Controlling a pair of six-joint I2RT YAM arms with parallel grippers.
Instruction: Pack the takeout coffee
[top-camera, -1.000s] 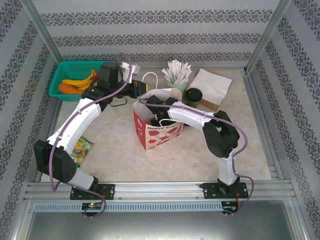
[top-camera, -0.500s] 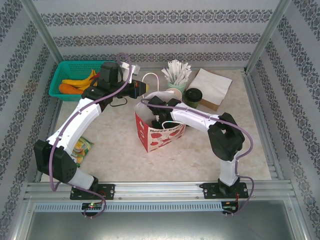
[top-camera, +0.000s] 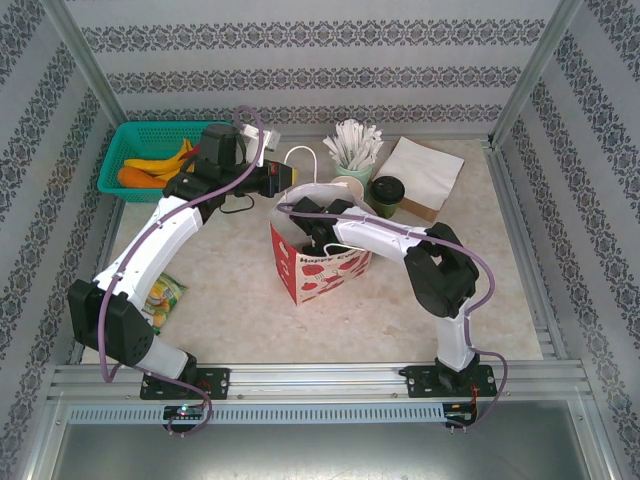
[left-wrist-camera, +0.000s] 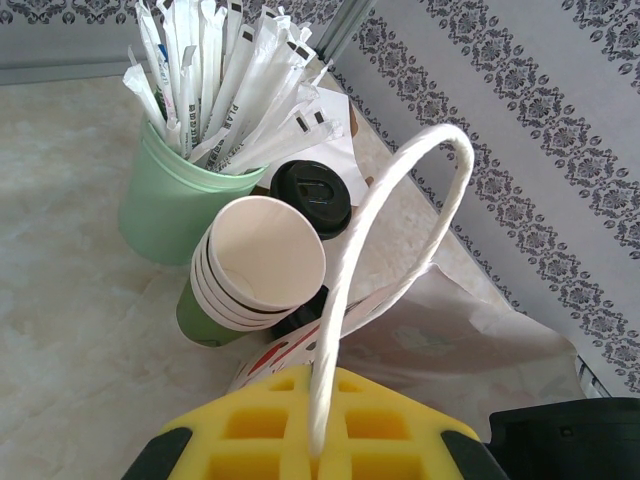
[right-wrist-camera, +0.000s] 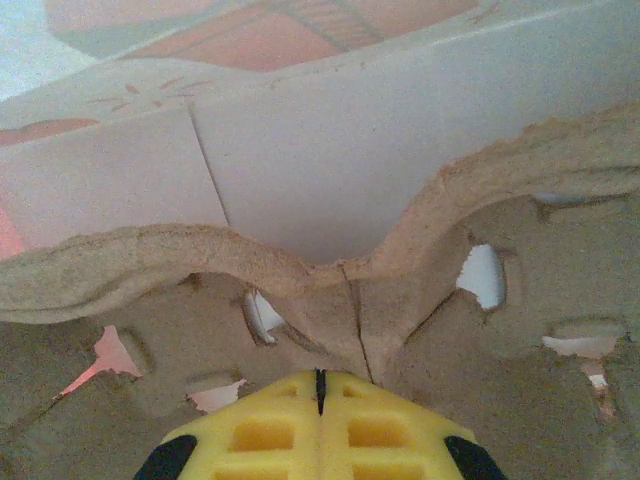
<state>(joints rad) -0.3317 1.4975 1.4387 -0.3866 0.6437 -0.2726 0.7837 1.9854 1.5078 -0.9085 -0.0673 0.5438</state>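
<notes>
Pinching one tray (right-wrist-camera: 500, 385), one bag handle (left-wrist-camera: 340, 290)

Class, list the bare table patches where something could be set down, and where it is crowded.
Bare: near strip between paper bag and front rail; right side beyond the right arm. Crowded: back, around straw cup, lidded cup, napkins.

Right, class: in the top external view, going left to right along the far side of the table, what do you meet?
green basket → cup of wrapped straws → black-lidded cup → white napkins
</notes>
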